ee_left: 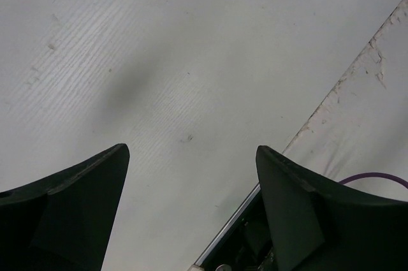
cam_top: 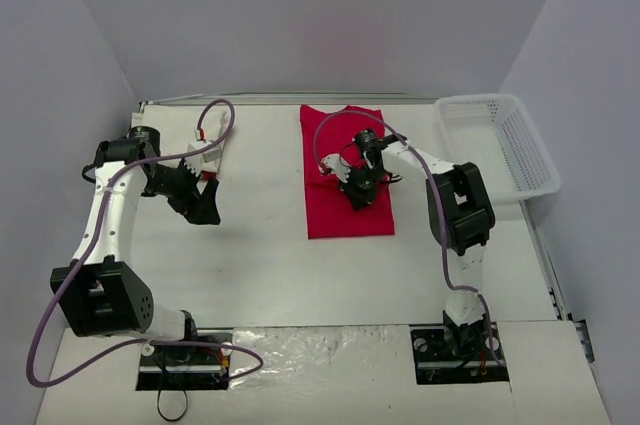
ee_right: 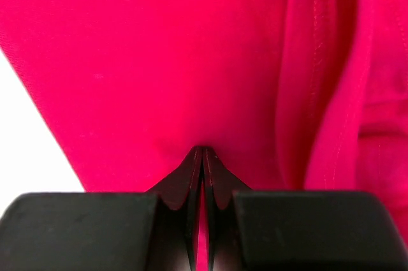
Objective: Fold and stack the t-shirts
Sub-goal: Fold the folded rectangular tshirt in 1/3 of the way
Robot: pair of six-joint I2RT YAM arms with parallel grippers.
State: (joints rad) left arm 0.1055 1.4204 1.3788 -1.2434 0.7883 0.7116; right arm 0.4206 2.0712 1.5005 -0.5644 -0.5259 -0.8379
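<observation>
Scuffed white table (cam_top: 255, 245) between pale grey walls (cam_top: 300, 15). Left of the white lattice basket (cam_top: 532, 150), a folded red t-shirt (cam_top: 335, 213) lies flat; right gripper (ee_right: 203, 155) closed, pinching its cloth. Farther left, left gripper (ee_left: 191, 150) gapes wide, empty.

Top camera overlooks the table (cam_top: 260, 245); close wrist cameras face down, right sharing the red t-shirt (cam_top: 335, 215).

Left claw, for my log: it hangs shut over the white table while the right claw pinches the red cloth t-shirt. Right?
No: the left claw is open, jaws wide apart over the white table, per the left wrist view. The right claw does pinch the red cloth t-shirt.
</observation>
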